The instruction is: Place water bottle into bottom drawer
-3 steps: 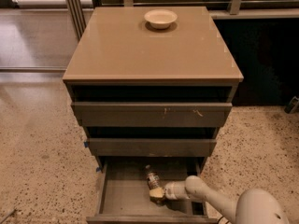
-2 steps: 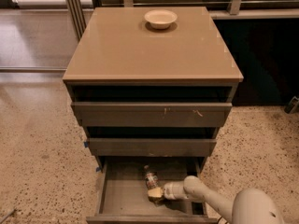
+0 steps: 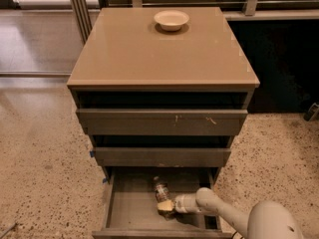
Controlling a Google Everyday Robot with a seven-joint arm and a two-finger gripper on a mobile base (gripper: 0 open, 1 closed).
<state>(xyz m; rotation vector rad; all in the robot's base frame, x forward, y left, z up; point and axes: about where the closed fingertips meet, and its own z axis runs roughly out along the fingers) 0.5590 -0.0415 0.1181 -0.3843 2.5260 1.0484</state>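
At the foot of the tan-topped table (image 3: 124, 59) the bottom drawer (image 3: 130, 208) is pulled out toward me, and the water bottle (image 3: 160, 189) lies on its flat floor near the middle, with the cap pointing to the back. Just right of the bottle and a little nearer to me, the claw (image 3: 167, 206) is down inside the same drawer, against the bottle's lower end; I cannot tell if it is clenched or released. A cream bowl (image 3: 171, 20) stands on the table top at the back, and the white arm (image 3: 222, 214) comes in from the lower right.

Glossy cabinet top (image 3: 149, 54); smooth end effector (image 3: 167, 206) in matt bottom drawer (image 3: 130, 205).
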